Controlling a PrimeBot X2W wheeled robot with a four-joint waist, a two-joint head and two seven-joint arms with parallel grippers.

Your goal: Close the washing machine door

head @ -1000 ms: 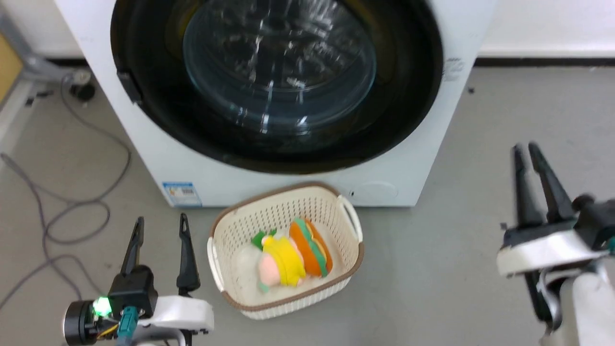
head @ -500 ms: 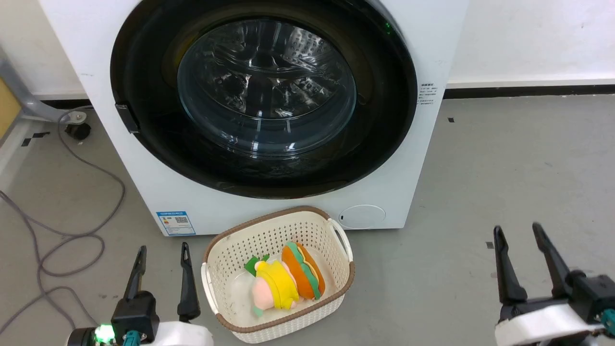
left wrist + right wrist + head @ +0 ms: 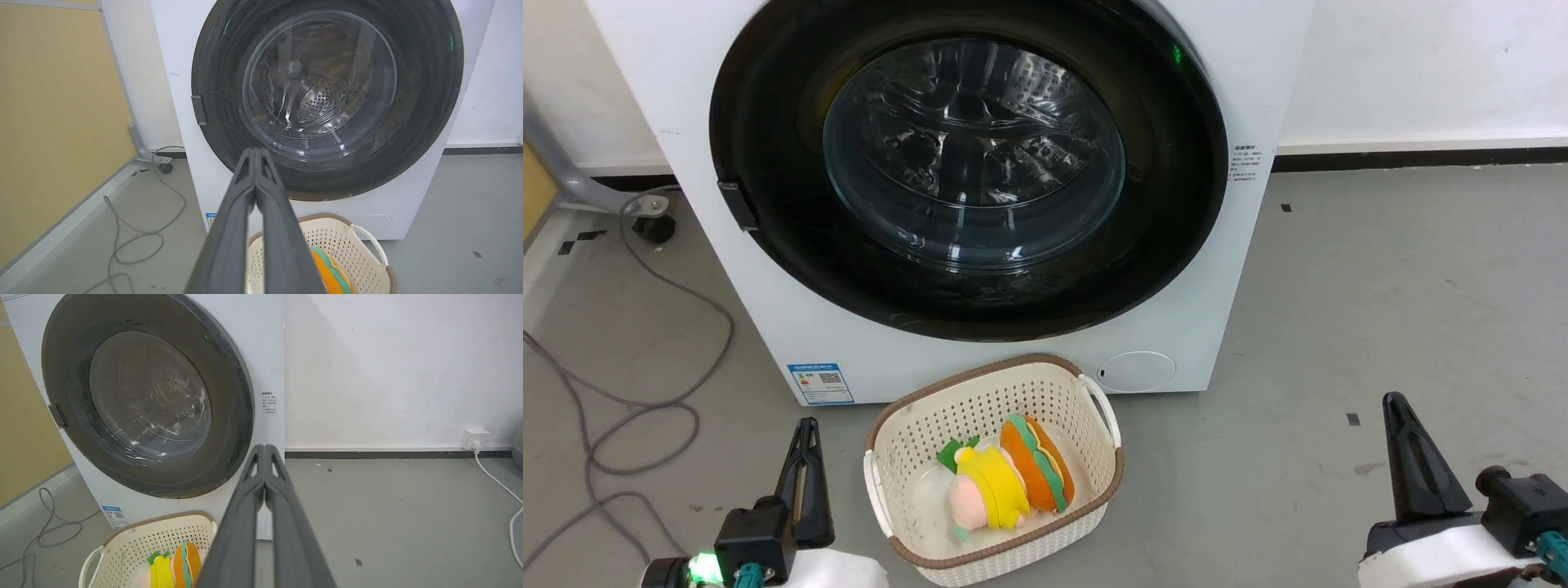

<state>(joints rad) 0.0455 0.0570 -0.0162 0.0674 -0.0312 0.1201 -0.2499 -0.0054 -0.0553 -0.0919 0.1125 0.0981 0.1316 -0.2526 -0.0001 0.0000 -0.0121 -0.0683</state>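
washing machine door [image 3: 980, 302] flush in washing machine [image 3: 768, 343] front, looks shut | left gripper [image 3: 807, 426], right gripper [image 3: 1395, 404] pinched closed, empty | door judged heavy, rigid, slick; push black rim, spare glass

The floor [image 3: 1339, 286] is smooth grey, a bit scuffed, and meets a white wall along a dark skirting strip. The washing machine [image 3: 792, 327] stands squarely on it, backed up near that wall. Just in front of the machine's lower edge sits a cream perforated basket [image 3: 980, 408] with a brown rim, close to it but apart. Off to the left a grey cable [image 3: 730, 325] trails across the floor in loose loops, starting near a small black caster [image 3: 654, 227]. On the right, a white cord [image 3: 496, 482] snakes along the floor, and a small dark mark [image 3: 1352, 419] dots the bare stretch.
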